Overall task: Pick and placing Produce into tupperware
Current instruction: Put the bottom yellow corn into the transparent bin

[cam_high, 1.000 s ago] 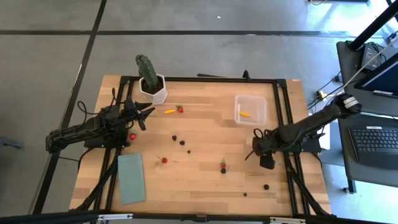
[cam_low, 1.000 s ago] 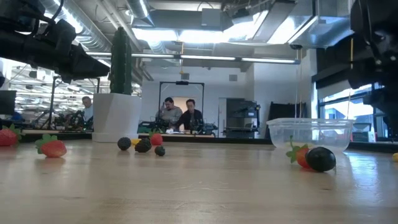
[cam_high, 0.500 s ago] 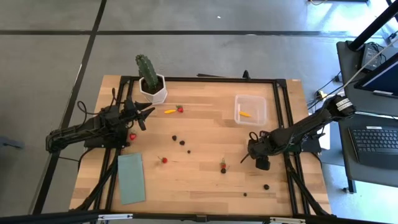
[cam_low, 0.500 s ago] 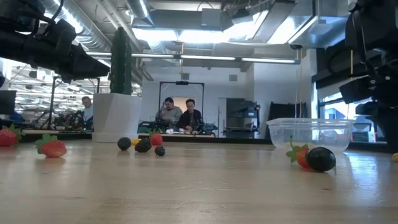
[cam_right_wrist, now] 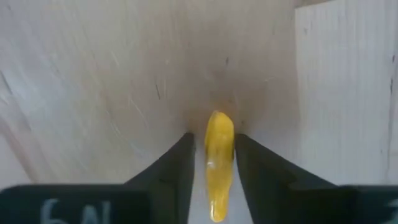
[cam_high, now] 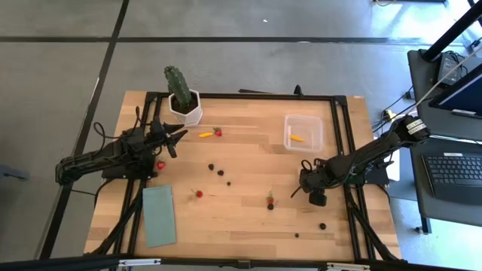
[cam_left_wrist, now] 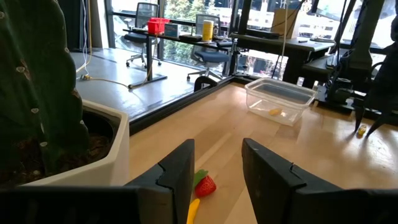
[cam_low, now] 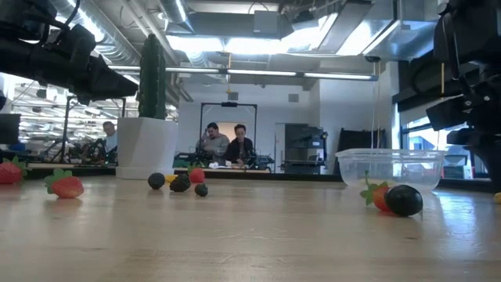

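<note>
High view: right gripper (cam_high: 305,184) now lower and nearer table centre than a second ago, below the clear squarish plastic container (cam_high: 303,132). Left gripper (cam_high: 175,136) unmoved beside the white hexagonal pot (cam_high: 185,109), slightly parted, holding nothing.

Right wrist view: fingers (cam_right_wrist: 180,163) closing around a small yellow elongated toy piece (cam_right_wrist: 219,163) on the wooden table (cam_right_wrist: 93,74).

Yellow produce piece (cam_right_wrist: 218,163), clear tupperware (cam_high: 303,132), green cactus (cam_high: 178,80) in white pot (cam_high: 186,111), green pad (cam_high: 158,215).

Potted cactus (cam_high: 181,94), green pad (cam_high: 159,215), wooden table (cam_high: 248,218)
</note>
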